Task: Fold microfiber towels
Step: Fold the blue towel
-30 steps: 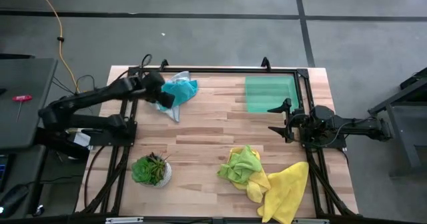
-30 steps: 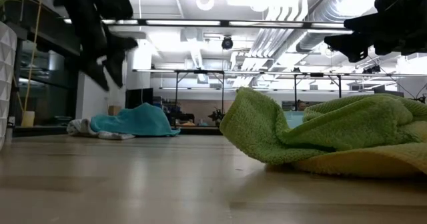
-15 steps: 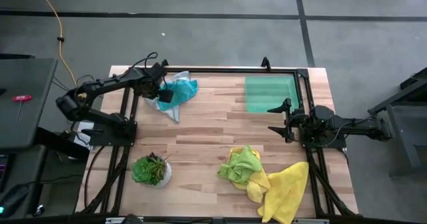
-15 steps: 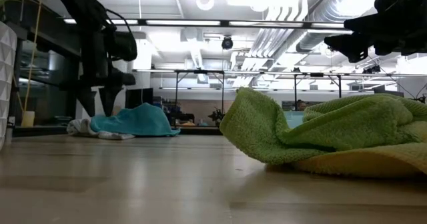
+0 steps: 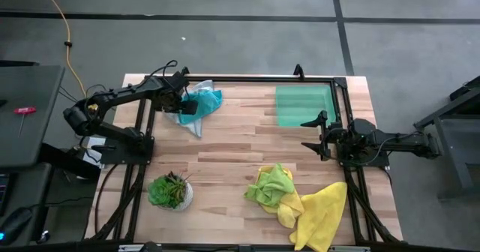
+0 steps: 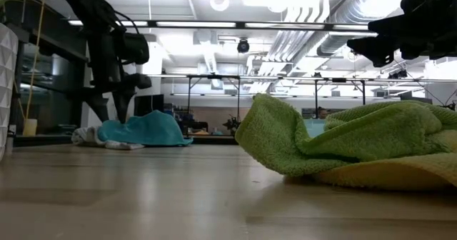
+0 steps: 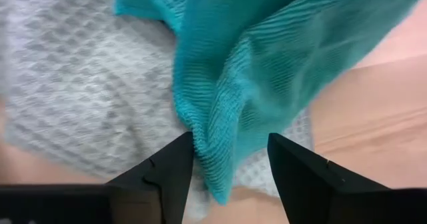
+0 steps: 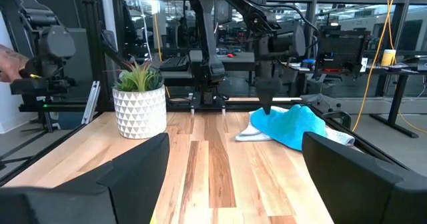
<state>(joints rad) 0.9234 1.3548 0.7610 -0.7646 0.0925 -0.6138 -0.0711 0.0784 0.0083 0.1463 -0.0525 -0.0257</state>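
Right now my left gripper [image 7: 229, 161] hangs over the teal towel [image 5: 202, 100], which lies crumpled on a pale grey-white towel [image 7: 73, 97] at the far left of the table [image 5: 232, 154]. My fingers are spread, a raised ridge of teal cloth standing between them, nothing pinched yet. From the low view, my fingertips [image 6: 123, 113] are just above the heap, close to touching.

I judge this cloth soft, light and limp: it will sag and drape once lifted and give no stiffness to push against. The ribbed weave should grip well on my pads, so slipping worries me less than catching both layers at once. That grey-white towel sits directly under the teal fold, and a deep pinch could take it too. I would close on the upstanding ridge only, or better on a free corner.

My right gripper [image 5: 309, 134] waits spread wide at the right edge of the table. Nearer the front, the lime green towel [image 5: 273, 185] and yellow towel [image 5: 321, 211] lie bunched together.
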